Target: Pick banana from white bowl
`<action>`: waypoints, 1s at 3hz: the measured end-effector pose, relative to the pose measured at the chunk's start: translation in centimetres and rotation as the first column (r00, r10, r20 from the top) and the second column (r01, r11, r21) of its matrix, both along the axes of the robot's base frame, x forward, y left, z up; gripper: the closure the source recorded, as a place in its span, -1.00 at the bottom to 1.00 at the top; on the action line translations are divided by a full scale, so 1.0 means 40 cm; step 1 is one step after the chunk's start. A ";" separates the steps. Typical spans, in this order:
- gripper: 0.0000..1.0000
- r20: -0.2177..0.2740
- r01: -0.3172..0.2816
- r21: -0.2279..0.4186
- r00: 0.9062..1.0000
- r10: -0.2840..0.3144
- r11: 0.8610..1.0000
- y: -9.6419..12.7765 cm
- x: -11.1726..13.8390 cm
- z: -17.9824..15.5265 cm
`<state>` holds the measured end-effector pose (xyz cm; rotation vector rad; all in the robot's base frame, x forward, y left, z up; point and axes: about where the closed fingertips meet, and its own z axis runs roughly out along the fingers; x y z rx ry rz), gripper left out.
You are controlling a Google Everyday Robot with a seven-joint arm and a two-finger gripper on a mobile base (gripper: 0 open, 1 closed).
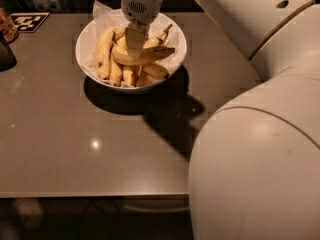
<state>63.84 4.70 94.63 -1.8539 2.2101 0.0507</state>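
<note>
Camera view, upper centre of the frame. The gripper point(134, 46) hangs straight down into the white bowl point(131, 87) and is closed on the banana point(155, 54), pinching it near mid-length. The banana lies roughly level across the top of the other bananas point(104, 51), within the bowl's rim, its dark stem pointing to the upper right.

Likely hazards:
- The hold sits on a curved, smooth skin, so the banana may swivel between the pads or slip out as it rises.
- Its ends appear to rest on or just above neighbouring fruit, so a lift could drag one along or tip it over the rim.
- The crinkled paper point(102, 11) lining the bowl could snag.
- Too firm a squeeze would bruise the fruit.
</note>
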 end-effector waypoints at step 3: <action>0.23 0.001 0.000 0.001 1.000 0.000 1.000 0.000 0.001 0.000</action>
